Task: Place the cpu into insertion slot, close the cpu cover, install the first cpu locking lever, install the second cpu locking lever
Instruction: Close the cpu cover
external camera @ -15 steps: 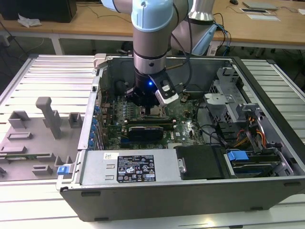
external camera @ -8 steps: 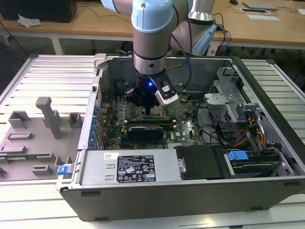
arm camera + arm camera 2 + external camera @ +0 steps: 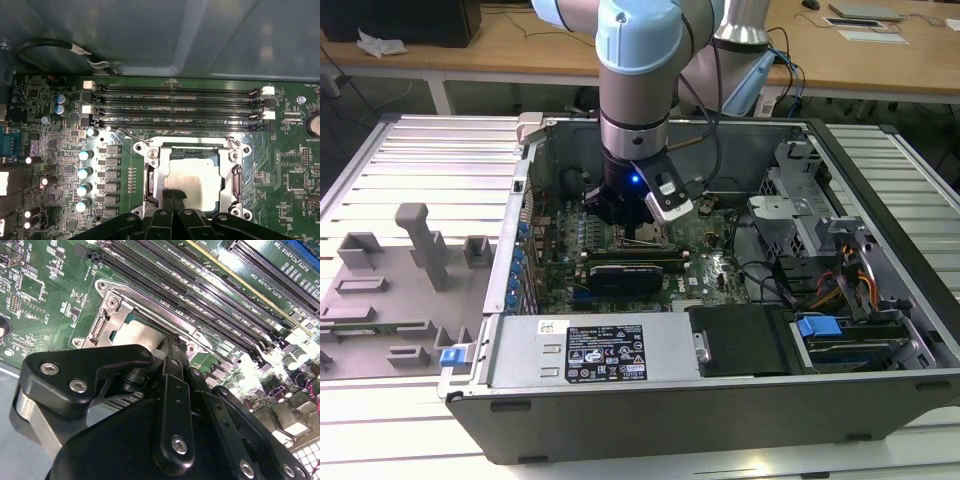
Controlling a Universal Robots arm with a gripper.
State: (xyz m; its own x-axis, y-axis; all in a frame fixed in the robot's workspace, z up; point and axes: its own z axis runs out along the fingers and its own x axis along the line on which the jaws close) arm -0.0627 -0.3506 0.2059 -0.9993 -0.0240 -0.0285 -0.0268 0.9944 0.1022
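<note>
and here's the arm [image 3: 635, 60], reaching straight down into the open computer case [image 3: 720, 420] on the slatted metal desk [image 3: 420, 160]. the gripper [image 3: 638, 225] is low over the green motherboard [image 3: 715, 240], right above the socket area.

in both wrist views the cpu [image 3: 196, 180] [image 3: 134, 335] sits flat in the insertion slot [image 3: 192, 150], its pale metal face showing. the cpu cover [image 3: 151, 172] [image 3: 107, 322] lies down around it, framing the chip through its square window. a thin wire lever [image 3: 131, 134] runs past the socket's corner nearest the memory slots [image 3: 175, 105]. whether it's latched, can't tell.

now the gripper [image 3: 173, 196] [image 3: 162, 347]: the jaws are drawn together, tips meeting in one dark point, and nothing shows between them. that point is right at the edge of the cpu's face on the side toward the row of capacitors, at or just above it.

off to the exterior view's left, grey fixture blocks [image 3: 420, 245] stand on the desk, well apart from the case.
</note>
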